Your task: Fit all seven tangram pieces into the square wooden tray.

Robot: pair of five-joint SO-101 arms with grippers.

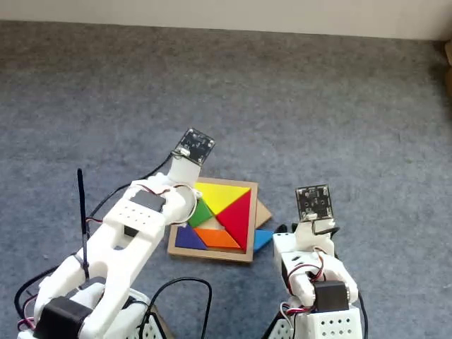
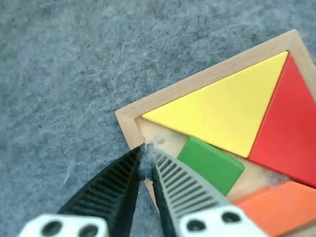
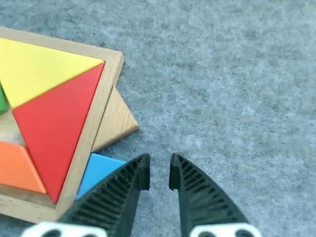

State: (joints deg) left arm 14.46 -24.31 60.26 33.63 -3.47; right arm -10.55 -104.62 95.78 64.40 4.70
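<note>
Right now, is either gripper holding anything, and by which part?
The left gripper is shut over the wooden tray's rim, near a corner, and holds nothing. The right gripper is open and holds nothing.

left arm (image 1: pixel 134 229) stretched forward, jaws pinched together; right arm (image 1: pixel 316 281) folded low, jaws slightly apart.

Grey fuzzy counter with a pale wall strip behind it.
The grey, felt-like counter (image 1: pixel 318 92) spreads beneath and all round the left end effector (image 2: pixel 145 157) and the right end effector (image 3: pixel 159 172). Beyond both, along its far edge, runs a pale wall strip (image 1: pixel 226 13).
</note>
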